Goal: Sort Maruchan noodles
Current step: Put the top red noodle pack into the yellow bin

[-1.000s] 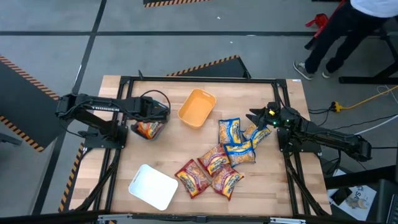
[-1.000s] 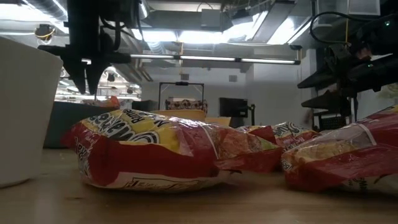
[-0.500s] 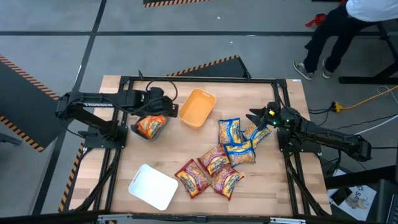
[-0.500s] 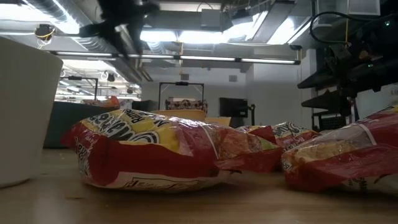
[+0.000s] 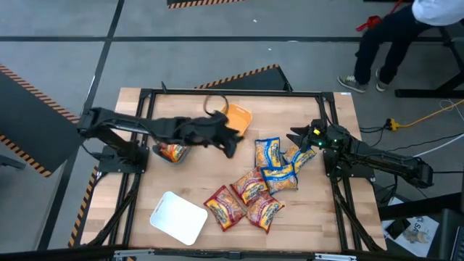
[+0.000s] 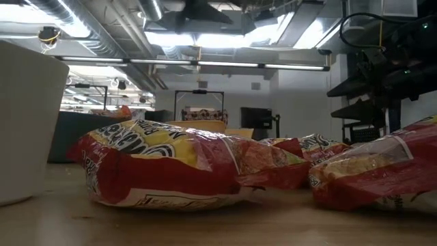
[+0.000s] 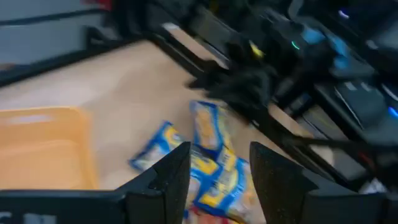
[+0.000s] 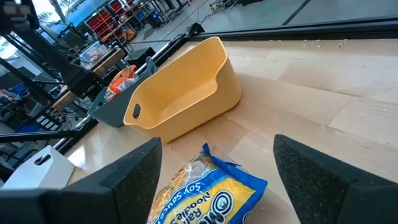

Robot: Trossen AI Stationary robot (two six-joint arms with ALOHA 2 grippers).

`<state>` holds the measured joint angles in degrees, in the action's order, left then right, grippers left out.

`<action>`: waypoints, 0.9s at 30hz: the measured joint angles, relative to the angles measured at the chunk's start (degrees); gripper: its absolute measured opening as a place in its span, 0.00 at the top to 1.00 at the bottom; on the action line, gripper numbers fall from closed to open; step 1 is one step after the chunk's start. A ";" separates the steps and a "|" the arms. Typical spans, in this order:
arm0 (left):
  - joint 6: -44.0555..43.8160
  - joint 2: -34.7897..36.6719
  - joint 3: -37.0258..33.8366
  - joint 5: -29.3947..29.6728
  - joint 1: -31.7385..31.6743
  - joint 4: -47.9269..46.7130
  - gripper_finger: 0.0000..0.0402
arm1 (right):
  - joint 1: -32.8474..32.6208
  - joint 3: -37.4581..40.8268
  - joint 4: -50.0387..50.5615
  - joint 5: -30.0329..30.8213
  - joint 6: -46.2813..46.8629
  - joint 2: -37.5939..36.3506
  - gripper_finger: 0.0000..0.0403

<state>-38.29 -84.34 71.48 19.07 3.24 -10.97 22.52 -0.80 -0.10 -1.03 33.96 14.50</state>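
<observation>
My left gripper (image 5: 229,142) is open, reaching out over bare wood between the orange tray (image 5: 240,116) and the blue-and-yellow packets (image 5: 267,154). Its wrist view shows those packets (image 7: 210,134) ahead of the fingers. One orange-red packet (image 5: 172,151) lies in the dark tray (image 5: 183,155). My right gripper (image 5: 299,138) hangs open just above a blue-and-yellow packet (image 8: 211,194) without touching it. Red packets (image 5: 250,185) lie flat on the table nearer the front; one (image 6: 177,167) fills the low view.
A white tray (image 5: 177,216) sits at the near left of the table and the orange tray (image 8: 186,90) at the far middle. Black frame rails (image 5: 232,93) border the table. A person (image 5: 406,29) stands on the floor beyond the far right corner.
My left arm has swung from above the dark tray toward the table's right, passing over the orange tray, and has risen to the top of the low view. The orange-red packet stays in the dark tray. My right arm has kept still.
</observation>
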 joint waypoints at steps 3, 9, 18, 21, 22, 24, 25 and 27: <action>3.07 -4.47 -0.03 -5.62 0.56 3.19 0.55 | 0.00 0.00 -0.02 -0.09 0.00 0.00 0.27; 9.49 -14.41 -0.07 -15.46 0.84 8.85 0.43 | 0.00 0.00 -0.04 -0.28 -1.28 0.00 0.27; 13.42 -25.40 -0.09 -15.11 3.02 10.52 0.35 | 0.00 0.00 -0.20 -1.13 -2.56 0.00 0.27; 13.43 -28.12 -0.09 -12.08 3.83 10.40 0.35 | 0.00 0.00 -0.15 -0.40 -2.49 0.00 0.27; 13.43 -28.94 -0.09 -10.67 4.13 10.62 0.35 | 0.00 0.00 -0.13 -0.18 -2.49 0.00 0.27; 13.42 -30.42 -0.09 -9.50 4.59 10.72 0.35 | 0.00 0.00 -0.11 0.04 -2.49 0.00 0.27; 13.27 -31.15 -0.09 -9.58 4.80 10.91 0.35 | 0.00 0.00 -0.11 0.07 -2.47 0.00 0.27; 11.90 -32.37 -0.07 -10.78 5.14 11.95 0.35 | 0.00 0.00 -0.11 0.15 -2.47 0.00 0.27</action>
<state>-26.39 -116.71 71.42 8.29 8.38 0.98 22.52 -0.80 -0.21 -0.88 31.49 14.50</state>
